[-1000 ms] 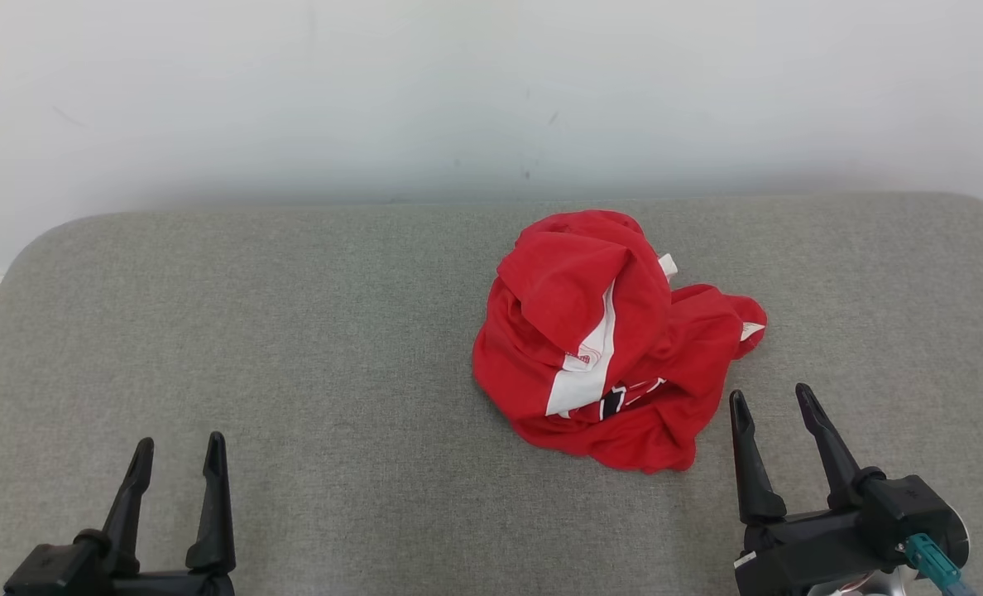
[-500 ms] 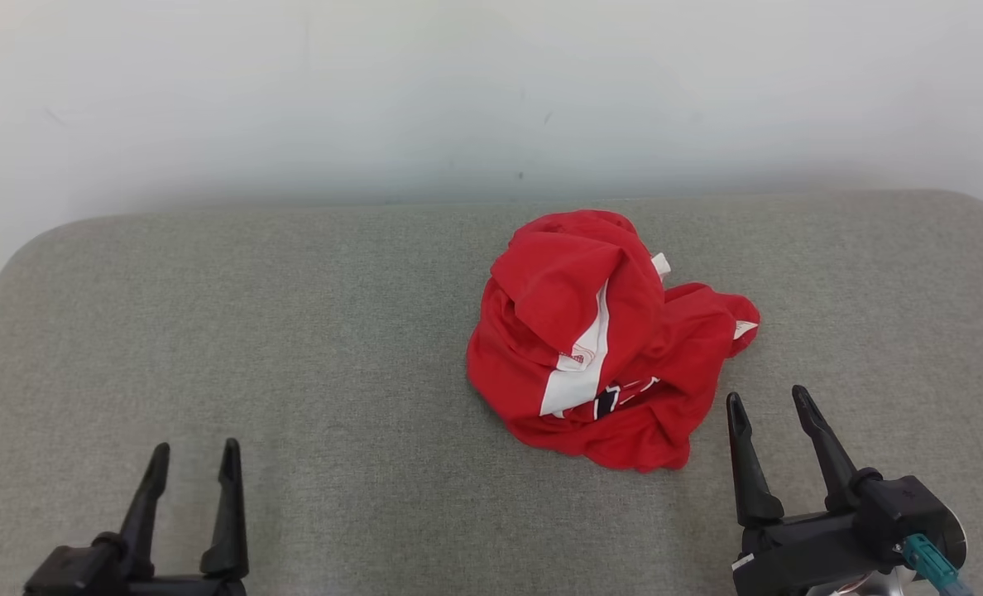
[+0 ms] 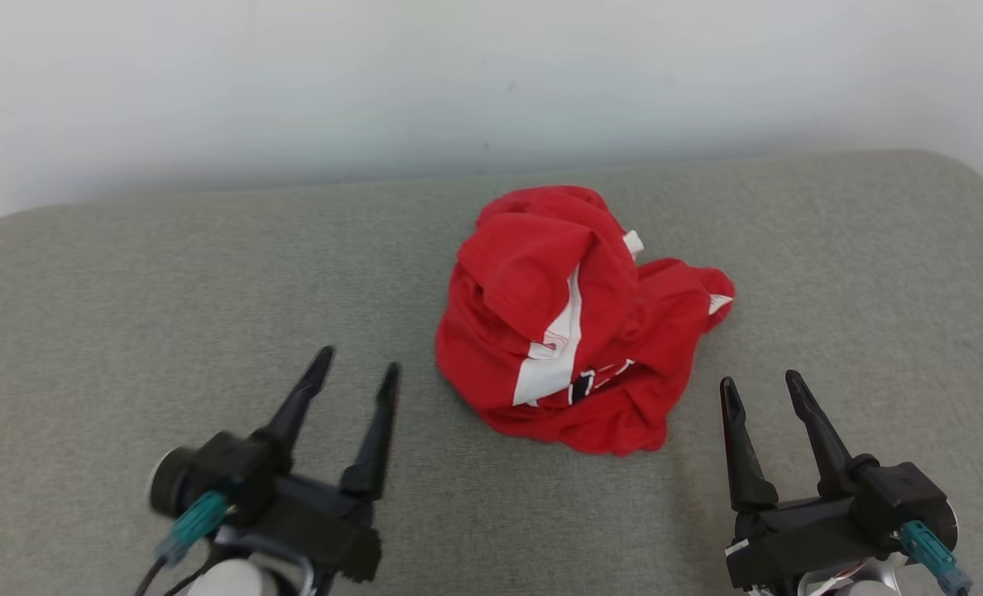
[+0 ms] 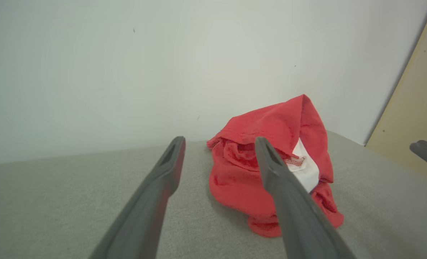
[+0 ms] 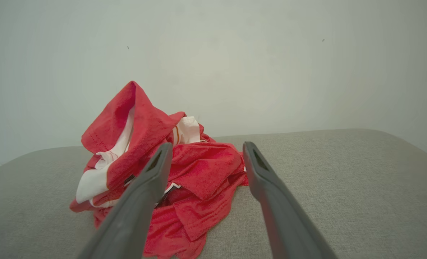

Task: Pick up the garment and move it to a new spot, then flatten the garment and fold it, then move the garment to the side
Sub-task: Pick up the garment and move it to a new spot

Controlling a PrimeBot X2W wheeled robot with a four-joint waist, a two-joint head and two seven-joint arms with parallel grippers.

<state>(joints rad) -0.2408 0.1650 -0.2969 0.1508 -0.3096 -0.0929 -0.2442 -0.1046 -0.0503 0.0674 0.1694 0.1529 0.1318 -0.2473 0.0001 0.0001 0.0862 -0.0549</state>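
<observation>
Lying heaped, garment sits just right of centre; left end effector, right end effector wide.

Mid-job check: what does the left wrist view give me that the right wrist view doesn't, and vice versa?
Left wrist view: a tan panel at the right edge. Right wrist view: dark print low on the garment's near side. Both: the red garment crumpled on the grey cushion, the pale wall, and that arm's open jaws holding nothing.

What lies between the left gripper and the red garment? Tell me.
Bare grey cushion separates the left gripper from the garment, seen in the head view.
</observation>
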